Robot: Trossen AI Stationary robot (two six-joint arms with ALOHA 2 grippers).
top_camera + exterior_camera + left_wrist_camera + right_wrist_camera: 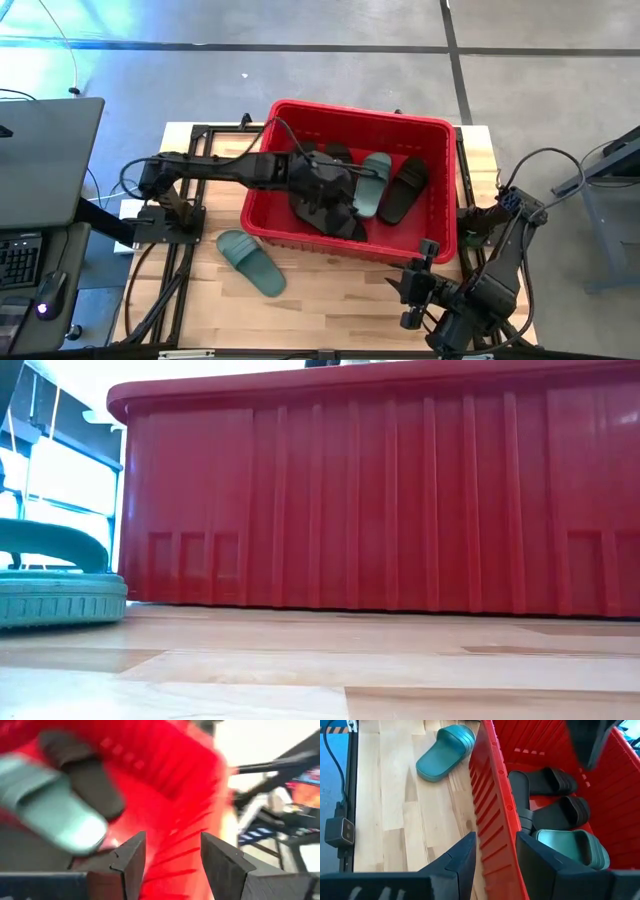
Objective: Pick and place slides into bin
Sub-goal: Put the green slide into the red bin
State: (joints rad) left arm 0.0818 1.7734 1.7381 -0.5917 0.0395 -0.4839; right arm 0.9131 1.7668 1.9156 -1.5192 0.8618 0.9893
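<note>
We see the bin [262, 196] standing on the wooden bench [330, 290], toward its far side, with the left arm reaching into it from the left. The left gripper [172, 857] hangs inside the bin over the pile of slides, its fingers [131, 855] parted with nothing between them. In the left wrist view a teal slide [52, 812] lies just beyond those fingers, resting partly on a black slide [87, 780] (both blurred there).

From above we count one teal slide inside the bin [374, 184], lying between black slides; one black slide [404, 188] lies just beside it toward the bin's right wall, and more black ones are heaped under the left arm [325, 205], though we cannot tell how many.

The other teal slide [251, 262] lies on the bench outside the bin, near its front left corner, sole down; the low view shows it touching the wood, close beside the bin's front wall.

The right gripper [495, 860] waits at the bench's front right corner, its fingers [462, 857] apart and empty, straddling our view of the bin's near wall.
</note>
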